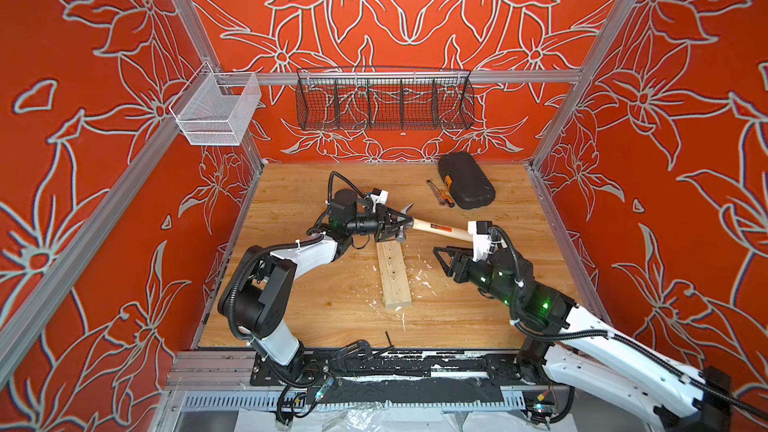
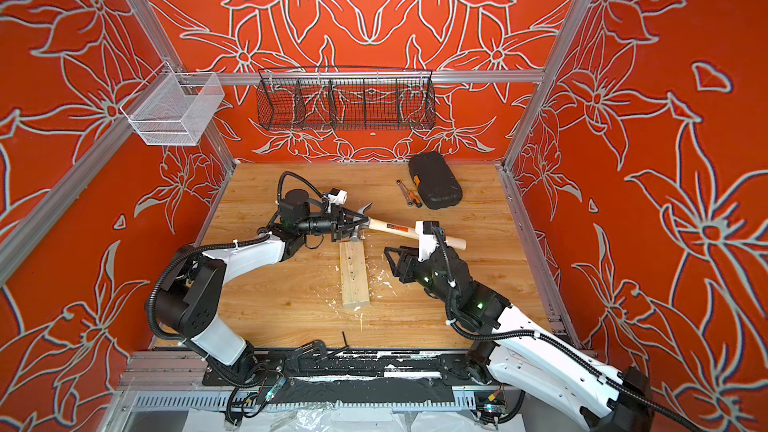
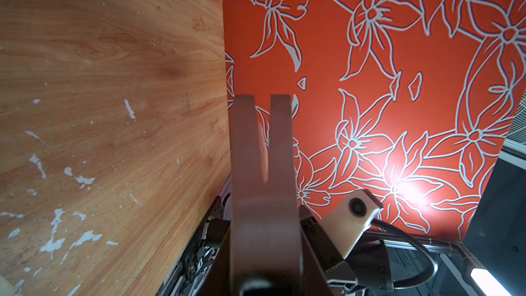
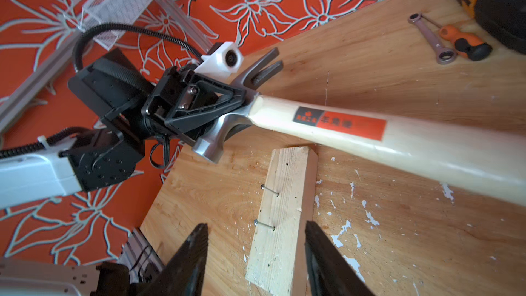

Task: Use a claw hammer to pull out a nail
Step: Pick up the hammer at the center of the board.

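Observation:
The claw hammer (image 1: pixel 436 228) has a grey steel head and a pale wooden handle (image 4: pixel 370 138) with an orange-and-black label. My left gripper (image 1: pixel 390 226) is shut on its head, over the far end of a pale wood block (image 1: pixel 392 274). The claw (image 4: pixel 263 65) points toward the back wall and the handle runs to the right. Two nails (image 4: pixel 269 190) stick out of the block's top face, standing straight up. My right gripper (image 4: pixel 256 224) is open and holds nothing, hovering just right of the block and below the handle. In the left wrist view the claw (image 3: pixel 260 138) is a blur.
A black case (image 1: pixel 465 180), a wrench (image 1: pixel 434 191) and an orange-handled screwdriver (image 1: pixel 446 200) lie at the back right. A black wire basket (image 1: pixel 384 103) and a white mesh basket (image 1: pixel 216 112) hang on the rails. White flecks litter the wooden table (image 1: pixel 478 317).

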Controlling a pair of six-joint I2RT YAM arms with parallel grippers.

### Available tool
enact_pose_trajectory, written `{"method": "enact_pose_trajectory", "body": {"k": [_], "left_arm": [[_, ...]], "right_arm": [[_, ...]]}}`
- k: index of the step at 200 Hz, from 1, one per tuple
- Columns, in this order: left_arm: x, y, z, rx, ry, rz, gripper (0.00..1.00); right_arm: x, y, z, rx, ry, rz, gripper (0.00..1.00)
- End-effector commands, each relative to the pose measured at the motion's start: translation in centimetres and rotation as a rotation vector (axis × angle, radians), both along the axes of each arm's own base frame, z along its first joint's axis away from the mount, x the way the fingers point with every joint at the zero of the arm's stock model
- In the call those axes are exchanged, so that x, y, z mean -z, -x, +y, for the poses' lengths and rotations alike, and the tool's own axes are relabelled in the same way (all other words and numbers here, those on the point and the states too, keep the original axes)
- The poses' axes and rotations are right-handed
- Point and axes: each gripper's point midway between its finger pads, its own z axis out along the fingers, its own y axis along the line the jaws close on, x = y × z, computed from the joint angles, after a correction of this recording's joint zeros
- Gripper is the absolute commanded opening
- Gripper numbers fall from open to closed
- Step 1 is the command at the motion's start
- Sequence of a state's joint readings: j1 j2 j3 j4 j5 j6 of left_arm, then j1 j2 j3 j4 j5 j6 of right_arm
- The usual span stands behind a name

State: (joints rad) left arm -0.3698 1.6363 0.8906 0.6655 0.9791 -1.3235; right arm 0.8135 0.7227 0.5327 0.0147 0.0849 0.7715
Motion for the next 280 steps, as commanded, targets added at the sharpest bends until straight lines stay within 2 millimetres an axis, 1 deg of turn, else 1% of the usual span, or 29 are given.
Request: {"method": "enact_pose_trajectory", "body": {"k": [1,7,16,25,46,62,66,73,88,139,150,173,203,217,263,280], "left_arm": [[-7.3,0.2,0.5,-0.027,0.14,-0.211,0.0],[-7.4,0.2,0.6,-0.031,0.148,-0.215,0.0],[-7.6,0.2,0.5,-0.028,0.154,-0.219,0.0],[-7.5,0.2,0.6,-0.031,0.155,-0.218,0.0],[-7.5,0.2,0.7,-0.04,0.162,-0.217,0.0],[-7.6,0.2,0.7,-0.044,0.176,-0.214,0.0],[-7.8,0.2,0.7,-0.046,0.181,-0.214,0.0],[-7.9,0.3,0.8,-0.048,0.187,-0.214,0.0],[-8.2,0.3,0.9,-0.056,0.199,-0.219,0.0],[-9.1,0.7,1.3,-0.083,0.21,-0.243,0.0],[-9.2,0.7,1.4,-0.084,0.213,-0.248,0.0],[-9.3,0.8,1.3,-0.082,0.215,-0.25,0.0],[-9.3,0.8,1.2,-0.08,0.217,-0.247,0.0],[-9.1,0.7,1.2,-0.079,0.216,-0.243,0.0],[-8.8,0.7,1.2,-0.088,0.218,-0.239,0.0],[-8.7,0.6,1.2,-0.095,0.22,-0.239,0.0]], "right_arm": [[-2.6,-1.0,-1.8,0.14,-0.186,-0.053,0.59],[-2.7,-1.0,-2.2,0.155,-0.202,-0.061,0.6],[-2.6,-1.1,-2.8,0.187,-0.225,-0.063,0.68],[-2.7,-1.2,-3.2,0.211,-0.25,-0.069,0.72],[-2.7,-1.6,-3.3,0.233,-0.284,-0.073,0.74],[-2.6,-2.1,-3.0,0.241,-0.305,-0.068,0.74],[-2.5,-2.3,-2.9,0.245,-0.311,-0.066,0.77],[-2.5,-2.5,-2.8,0.246,-0.323,-0.07,0.79],[-2.4,-3.3,-2.7,0.262,-0.339,-0.067,0.79],[-1.6,-5.8,-3.1,0.305,-0.488,-0.024,0.8],[-1.3,-6.5,-3.3,0.312,-0.526,-0.016,0.8],[-2.0,-7.8,-3.3,0.297,-0.595,-0.037,0.8],[-3.3,-8.7,-2.4,0.262,-0.627,-0.067,0.78],[-3.4,-9.1,-1.9,0.256,-0.643,-0.064,0.77],[-3.8,-10.4,-1.3,0.257,-0.718,-0.057,0.67],[-3.9,-10.7,-1.4,0.271,-0.734,-0.058,0.63]]}}
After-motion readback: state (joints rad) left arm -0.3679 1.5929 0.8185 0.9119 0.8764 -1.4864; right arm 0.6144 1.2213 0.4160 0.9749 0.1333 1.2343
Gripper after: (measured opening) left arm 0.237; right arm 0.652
